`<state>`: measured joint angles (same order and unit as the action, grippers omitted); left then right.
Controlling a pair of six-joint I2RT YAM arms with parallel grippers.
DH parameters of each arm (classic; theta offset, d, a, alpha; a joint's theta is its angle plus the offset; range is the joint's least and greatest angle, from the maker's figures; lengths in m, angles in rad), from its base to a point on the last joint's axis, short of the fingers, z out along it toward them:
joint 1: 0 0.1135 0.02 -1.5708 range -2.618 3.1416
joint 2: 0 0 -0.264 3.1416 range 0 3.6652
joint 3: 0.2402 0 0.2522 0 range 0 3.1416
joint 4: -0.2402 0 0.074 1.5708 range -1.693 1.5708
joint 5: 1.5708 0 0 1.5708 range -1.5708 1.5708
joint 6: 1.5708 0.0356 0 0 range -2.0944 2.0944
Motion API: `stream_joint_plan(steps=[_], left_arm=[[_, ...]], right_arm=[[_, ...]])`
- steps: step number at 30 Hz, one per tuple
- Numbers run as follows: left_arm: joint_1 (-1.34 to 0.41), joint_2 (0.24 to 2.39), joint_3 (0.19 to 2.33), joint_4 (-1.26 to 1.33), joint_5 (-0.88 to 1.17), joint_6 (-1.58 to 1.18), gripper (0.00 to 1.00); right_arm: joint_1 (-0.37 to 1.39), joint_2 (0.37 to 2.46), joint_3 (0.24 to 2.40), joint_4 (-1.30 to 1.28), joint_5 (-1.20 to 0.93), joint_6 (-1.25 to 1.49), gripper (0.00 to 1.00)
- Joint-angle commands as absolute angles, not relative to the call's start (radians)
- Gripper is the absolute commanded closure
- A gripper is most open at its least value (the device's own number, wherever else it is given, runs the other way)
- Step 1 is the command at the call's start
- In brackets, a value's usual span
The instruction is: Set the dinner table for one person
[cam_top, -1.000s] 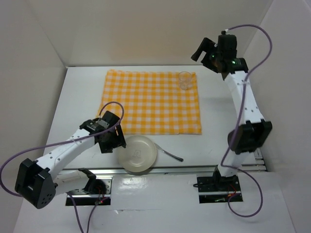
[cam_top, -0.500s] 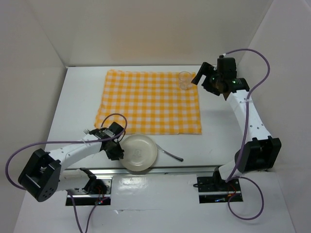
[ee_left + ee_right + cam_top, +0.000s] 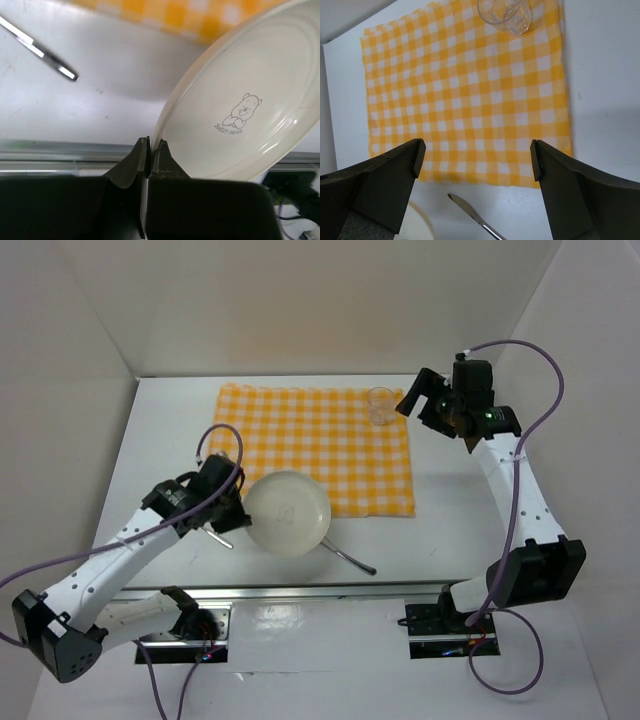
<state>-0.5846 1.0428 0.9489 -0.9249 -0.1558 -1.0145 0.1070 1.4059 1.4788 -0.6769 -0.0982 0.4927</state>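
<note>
The large white rectangular tabletop point(image 3: 160, 440) lay under both tools, a yellow-and-white checked cloth point(image 3: 310, 440) toward its far edge. The left tool point(image 3: 151, 145) clenched the rim of a round cream plate point(image 3: 288, 513) over the cloth's near edge; the right tool point(image 3: 476, 152) hung released.

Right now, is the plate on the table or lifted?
Lifted: left fingers pinch the plate at its rim; its shadow falls on the table.

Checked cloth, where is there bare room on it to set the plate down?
On the cloth, the middle and far left are bare, from the glass across to its left edge. It is crowded at the near edge, where the left gripper holds the plate over it, with the knife just nearer.
</note>
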Motion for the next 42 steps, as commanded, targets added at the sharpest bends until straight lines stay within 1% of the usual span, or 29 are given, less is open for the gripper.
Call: stream_joint_plan(steps=[1, 3, 4, 7, 8, 9, 11, 15, 16, 19, 23, 30, 31, 32, 33, 35, 36, 38, 39, 42], left_arm=[[-0.574, 1.081, 1.126, -0.963, -0.192, -0.928, 1.0], [-0.561, 1.149, 1.227, -0.91, -0.201, -0.894, 1.0], [-0.545, 1.232, 1.261, -0.891, -0.201, -0.882, 1.0], [-0.509, 1.372, 1.394, -0.822, -0.19, -0.845, 1.0], [-0.488, 1.464, 1.426, -0.81, -0.19, -0.845, 1.0], [-0.477, 1.509, 1.489, -0.798, -0.18, -0.829, 1.0], [-0.447, 1.628, 1.543, -0.761, -0.169, -0.828, 1.0], [-0.394, 1.765, 1.653, -0.701, -0.103, -0.793, 1.0], [-0.385, 1.829, 1.69, -0.701, -0.091, -0.793, 1.0], [-0.362, 1.937, 1.729, -0.68, -0.046, -0.793, 1.0], [-0.342, 2.023, 1.72, -0.638, 0.005, -0.784, 1.0], [-0.342, 2.085, 1.671, -0.597, 0.005, -0.795, 1.0], [-0.342, 2.095, 1.671, -0.607, -0.005, -0.795, 0.97], [-0.342, 2.106, 1.693, -0.629, -0.026, -0.808, 0.81], [-0.342, 2.117, 1.703, -0.661, -0.026, -0.808, 0.71], [-0.342, 2.141, 1.724, -0.689, -0.04, -0.818, 0.57], [-0.342, 2.141, 1.724, -0.689, -0.04, -0.818, 0.37], [-0.353, 2.129, 1.724, -0.698, -0.051, -0.818, 0.17], [-0.362, 2.12, 1.724, -0.698, -0.063, -0.818, 0.1], [-0.362, 2.068, 1.738, -0.713, -0.075, -0.808, 0.07]], right_arm=[[0.114, 1.336, 1.441, -0.71, -0.12, 0.471, 0.0], [0.114, 1.319, 1.422, -0.724, -0.12, 0.459, 0.0], [0.114, 1.31, 1.405, -0.747, -0.12, 0.447, 0.0], [0.114, 1.266, 1.381, -0.787, -0.13, 0.427, 0.0], [0.114, 1.24, 1.367, -0.799, -0.13, 0.426, 0.0], [0.114, 1.226, 1.358, -0.81, -0.13, 0.426, 0.0], [0.114, 1.183, 1.344, -0.845, -0.13, 0.417, 0.0], [0.114, 1.125, 1.324, -0.905, -0.12, 0.408, 0.0], [0.114, 1.115, 1.324, -0.916, -0.109, 0.408, 0.0], [0.114, 1.089, 1.313, -0.951, -0.098, 0.408, 0.0], [0.114, 1.066, 1.295, -0.972, -0.098, 0.408, 0.0], [0.114, 1.022, 1.276, -1.02, -0.084, 0.408, 0.0], [0.114, 1.022, 1.276, -1.034, -0.071, 0.408, 0.0], [0.114, 1.009, 1.267, -1.034, -0.071, 0.408, 0.0], [0.114, 0.999, 1.267, -1.043, -0.071, 0.408, 0.0], [0.114, 0.999, 1.256, -1.043, -0.071, 0.408, 0.0], [0.114, 0.999, 1.256, -1.043, -0.071, 0.408, 0.0], [0.114, 0.999, 1.256, -1.043, -0.071, 0.408, 0.0], [0.114, 0.999, 1.265, -1.043, -0.071, 0.408, 0.0], [0.114, 1.008, 1.275, -1.034, -0.08, 0.408, 0.0]])
